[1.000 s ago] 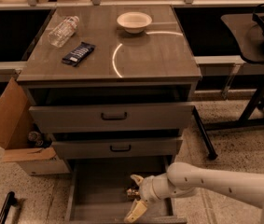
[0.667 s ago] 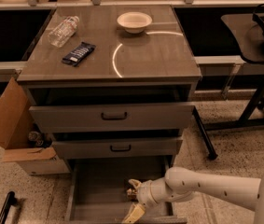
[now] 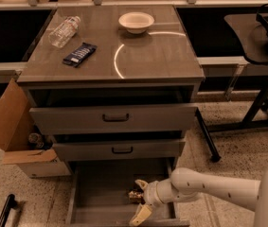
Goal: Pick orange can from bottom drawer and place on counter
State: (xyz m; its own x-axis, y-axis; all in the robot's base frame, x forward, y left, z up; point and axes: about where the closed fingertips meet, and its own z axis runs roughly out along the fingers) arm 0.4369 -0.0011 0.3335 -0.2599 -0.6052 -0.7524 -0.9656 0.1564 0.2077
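Note:
The bottom drawer (image 3: pixel 100 193) is pulled out, a grey tray with a flat floor. The orange can (image 3: pixel 134 196) lies on that floor near the right side, small and brownish with a shiny end. My gripper (image 3: pixel 140 200) is down inside the drawer, reaching in from the right. Its two pale fingers (image 3: pixel 140 215) are spread apart with the can between them, and the can rests on the drawer floor. The counter (image 3: pixel 147 56) is the cabinet's glossy grey-brown top with a pale arc mark.
On the counter lie a clear plastic bottle (image 3: pixel 64 31), a dark snack packet (image 3: pixel 79 54) and a white bowl (image 3: pixel 136 21). The two upper drawers (image 3: pixel 114 118) stand partly open above my gripper. A cardboard box (image 3: pixel 10 126) is at the left, a black stand (image 3: pixel 261 103) at the right.
My arm has shifted only slightly inside the bottom drawer. The fingers stay spread around the can, which has not moved.

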